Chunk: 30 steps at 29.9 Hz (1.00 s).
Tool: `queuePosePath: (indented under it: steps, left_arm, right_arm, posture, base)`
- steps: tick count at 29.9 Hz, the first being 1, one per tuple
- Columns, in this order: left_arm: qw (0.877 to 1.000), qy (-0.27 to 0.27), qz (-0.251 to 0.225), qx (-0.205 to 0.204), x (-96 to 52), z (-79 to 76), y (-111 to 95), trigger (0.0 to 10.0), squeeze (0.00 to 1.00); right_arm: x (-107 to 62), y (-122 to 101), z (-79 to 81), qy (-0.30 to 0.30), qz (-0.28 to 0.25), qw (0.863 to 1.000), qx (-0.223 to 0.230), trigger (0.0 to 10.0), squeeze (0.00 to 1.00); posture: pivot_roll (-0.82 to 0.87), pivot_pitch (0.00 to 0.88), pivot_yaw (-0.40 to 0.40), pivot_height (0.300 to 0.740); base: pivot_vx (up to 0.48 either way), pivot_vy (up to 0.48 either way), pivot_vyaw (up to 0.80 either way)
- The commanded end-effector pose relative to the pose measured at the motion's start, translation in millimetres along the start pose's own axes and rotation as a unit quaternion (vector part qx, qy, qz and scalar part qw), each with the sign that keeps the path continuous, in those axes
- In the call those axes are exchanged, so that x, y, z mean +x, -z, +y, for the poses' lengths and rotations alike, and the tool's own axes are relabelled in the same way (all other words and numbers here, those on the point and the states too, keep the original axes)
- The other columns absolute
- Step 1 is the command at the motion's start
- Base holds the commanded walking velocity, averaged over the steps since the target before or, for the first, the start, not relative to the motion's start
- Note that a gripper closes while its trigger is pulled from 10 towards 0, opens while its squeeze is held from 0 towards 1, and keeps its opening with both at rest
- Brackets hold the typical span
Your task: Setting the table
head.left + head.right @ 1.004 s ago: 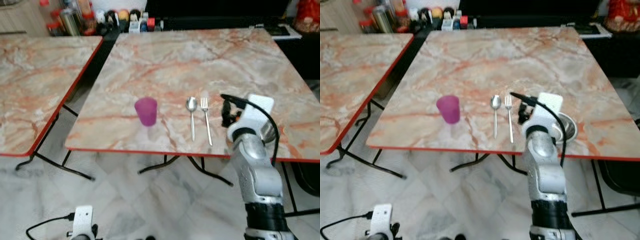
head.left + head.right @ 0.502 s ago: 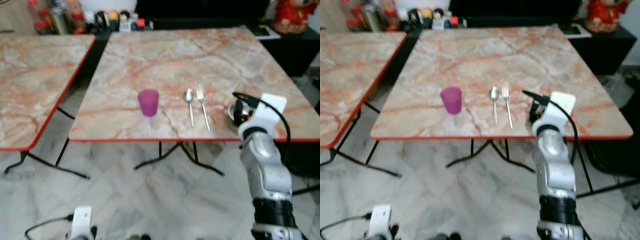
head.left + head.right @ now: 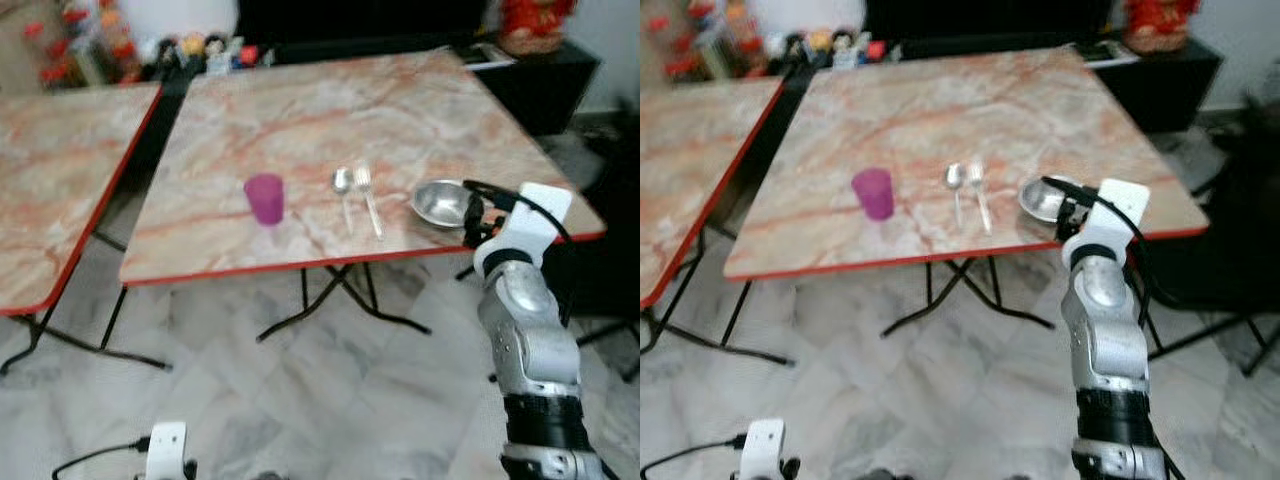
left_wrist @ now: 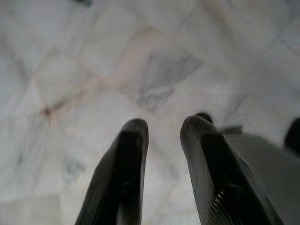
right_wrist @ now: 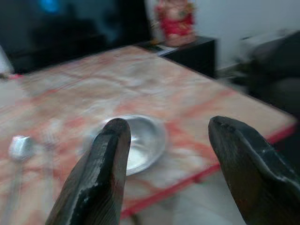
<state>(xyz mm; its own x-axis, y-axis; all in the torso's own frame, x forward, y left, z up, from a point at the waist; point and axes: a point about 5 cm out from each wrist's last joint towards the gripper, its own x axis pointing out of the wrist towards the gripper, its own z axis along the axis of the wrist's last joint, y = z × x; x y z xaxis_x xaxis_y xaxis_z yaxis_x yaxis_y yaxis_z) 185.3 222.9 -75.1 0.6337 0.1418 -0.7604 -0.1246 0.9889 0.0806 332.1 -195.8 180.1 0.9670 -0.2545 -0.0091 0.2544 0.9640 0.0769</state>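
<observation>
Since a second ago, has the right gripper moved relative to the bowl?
Yes. The right gripper was on the fork side of the bowl; now it is on the bowl's other side, back by the table edge, open.

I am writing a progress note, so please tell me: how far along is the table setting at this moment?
Done, as it looks: a purple cup, a spoon, a fork and a metal bowl lie in a row near the table's front edge. In hand: nothing; the right gripper is open, facing the bowl; the left gripper hangs open over the floor. Left: perhaps further items; I cannot tell.
</observation>
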Motion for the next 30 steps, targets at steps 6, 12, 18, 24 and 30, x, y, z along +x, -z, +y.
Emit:
queuePosePath:
  steps: [6, 12, 18, 24, 30]
  left_arm:
    - [1.000, 0.000, 0.011, 0.006, -0.5, 1.2, 3.5, 10.0, 0.00]
    - [1.000, 0.000, 0.011, 0.006, -0.7, 1.7, 3.8, 10.0, 0.00]
    - [1.000, 0.000, 0.012, 0.006, -0.7, 1.4, 4.3, 10.0, 0.00]
    - [1.000, 0.000, 0.012, 0.006, -0.7, 1.1, 4.5, 10.0, 0.00]
    - [1.000, 0.000, 0.012, 0.006, -0.7, 1.1, 4.6, 10.0, 0.00]
  right_arm:
    - [0.7, 0.4, 5.4, -0.009, 0.003, 1.000, -0.008, 10.0, 0.00]
    - [0.2, 2.6, 5.6, -0.008, 0.008, 1.000, -0.012, 10.0, 0.00]
    - [0.2, 2.6, 5.2, -0.006, 0.008, 1.000, -0.010, 10.0, 0.00]
    - [0.6, 1.6, 4.9, -0.005, 0.007, 1.000, -0.009, 10.0, 0.00]
    - [1.0, 1.0, 5.3, -0.008, 0.006, 1.000, -0.008, 10.0, 0.00]
  posture:
    - [-0.09, 0.124, 0.047, 0.740]
    - [-0.09, 0.124, 0.049, 0.740]
    - [-0.09, 0.124, 0.048, 0.740]
    - [-0.09, 0.126, 0.048, 0.740]
    - [-0.09, 0.126, 0.048, 0.740]
  base:
    - [0.296, 0.000, 0.00]
    - [0.296, 0.000, 0.00]
    - [0.296, 0.000, 0.00]
    - [0.295, 0.000, 0.00]
    - [0.298, 0.000, 0.00]
